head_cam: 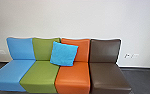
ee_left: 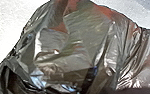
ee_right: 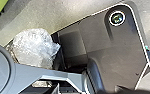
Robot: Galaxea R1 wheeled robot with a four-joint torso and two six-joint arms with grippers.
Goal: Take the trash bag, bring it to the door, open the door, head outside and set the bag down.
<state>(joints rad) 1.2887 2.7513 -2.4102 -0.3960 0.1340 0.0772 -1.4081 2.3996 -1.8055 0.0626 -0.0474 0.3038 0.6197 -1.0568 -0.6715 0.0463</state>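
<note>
The dark, shiny trash bag (ee_left: 73, 50) looms large in the left wrist view, crumpled and creased, with bright reflections and some reddish and greenish tints. What holds it is hidden, and my left gripper's state cannot be made out. In the right wrist view, a pale, crinkled, translucent plastic bundle (ee_right: 33, 47) lies against the robot's dark plate; whether it is part of the same bag I cannot tell.
Against a white wall (head_cam: 73, 20) stands a row of seats: a blue seat (head_cam: 11, 73), a green seat (head_cam: 41, 75), an orange seat (head_cam: 73, 75) and a brown seat (head_cam: 107, 75). A bright blue cushion (head_cam: 64, 53) leans across the green and orange backrests.
</note>
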